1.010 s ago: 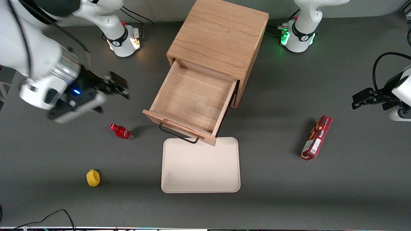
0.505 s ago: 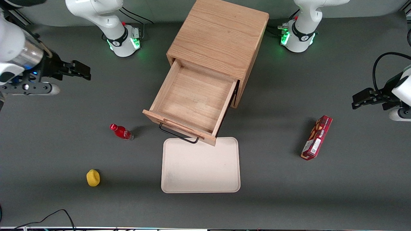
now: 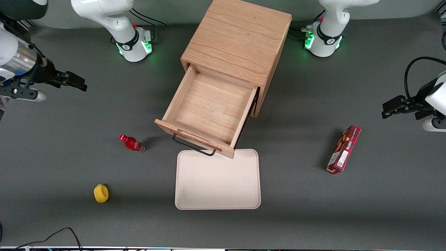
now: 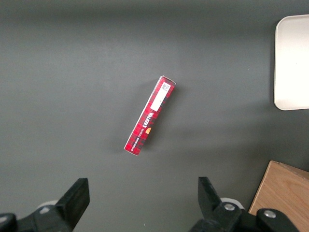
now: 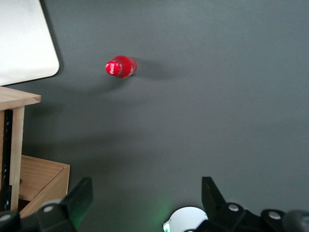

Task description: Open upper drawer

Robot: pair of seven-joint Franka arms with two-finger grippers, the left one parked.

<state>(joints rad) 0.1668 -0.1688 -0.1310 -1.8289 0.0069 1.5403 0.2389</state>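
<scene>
Nearest the front camera, well clear of the pincer (image 3: 75, 81), lies a cream tray (image 3: 217, 181). Just above the tray, the upper drawer (image 3: 209, 111) stands pulled far out of the oak cabinet (image 3: 240, 38), its black bar handle (image 3: 191, 145) running crosswise over the tray's edge. Well off toward the working arm's end of the bench, the pincer hangs spread and empty, the drawer lying sideways from it. To my eye the opening looks done.

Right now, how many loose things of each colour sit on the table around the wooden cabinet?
Red: 2, the bottle and the box
Yellow: 1, the small lump
Cream: 1, the tray
Total: 4
The gripper is open above the working arm's end of the table, holding nothing.
</scene>
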